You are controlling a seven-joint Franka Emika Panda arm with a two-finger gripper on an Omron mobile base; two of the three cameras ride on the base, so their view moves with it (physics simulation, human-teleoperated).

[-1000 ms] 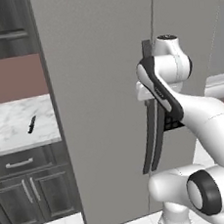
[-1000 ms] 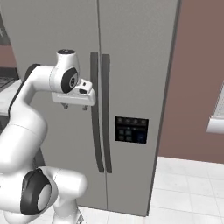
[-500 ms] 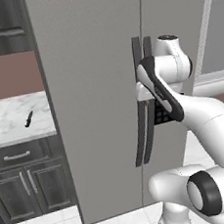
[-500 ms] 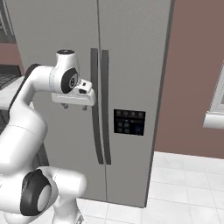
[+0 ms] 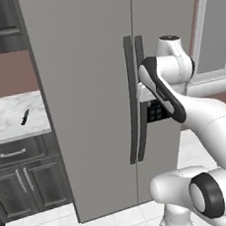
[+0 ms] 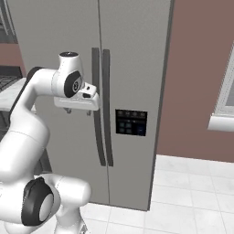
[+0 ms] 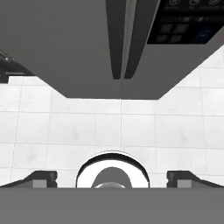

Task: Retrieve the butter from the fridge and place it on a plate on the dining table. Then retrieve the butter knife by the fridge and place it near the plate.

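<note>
The grey fridge stands shut, its two long dark handles side by side at the door seam. My gripper hangs just in front of the handles at about their upper third, pointing down at the floor. In the hand view the gripper is open with nothing between its fingertips, and the fridge lies above. The small dark butter knife lies on the marble counter left of the fridge. The butter, plate and dining table are out of view.
A marble kitchen counter over dark drawers adjoins the fridge's left side. The black dispenser panel sits on the right door. A brown wall and a window lie to the right, with white tiled floor below.
The whole scene has slid to the left in the left base view, so the base has moved. The arm holds the same pose and the gripper stays open.
</note>
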